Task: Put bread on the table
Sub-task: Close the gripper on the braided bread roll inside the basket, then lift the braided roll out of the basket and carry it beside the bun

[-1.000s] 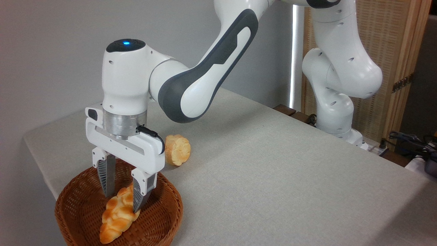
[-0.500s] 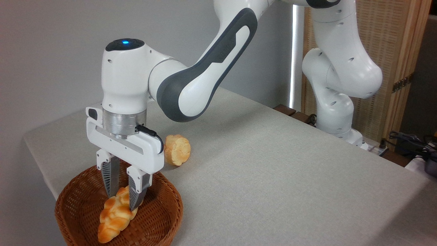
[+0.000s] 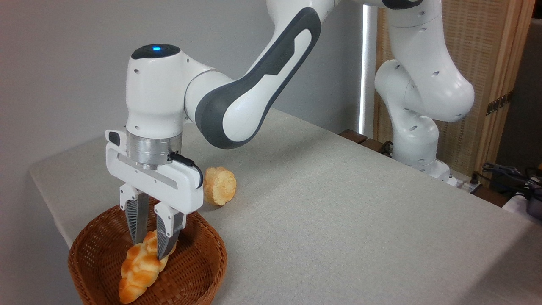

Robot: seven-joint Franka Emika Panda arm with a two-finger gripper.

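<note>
While the braided bread [image 3: 139, 269] lies tilted in the bowl of the wicker basket [image 3: 199, 271], the gripper [image 3: 149, 248] has its two fingers pinched on the loaf's upper end, one on each side, so the tool is clamped on the bread rather than standing apart. The loaf's lower tip points down toward the near wall of the basket; whether it touches the weave or lies just clear cannot be told from this view. The step in hand looks like the grasp in the basket, with the placing not yet done. Beyond the basket's far rim a small round bun [image 3: 219, 185] lies on the grey table [image 3: 338, 212], close to that rim. The next move seems to call for raising the loaf until its lower tip clears the basket's rim, then carrying it sideways, away from the basket and past the bun, to bare cloth before letting go.
</note>
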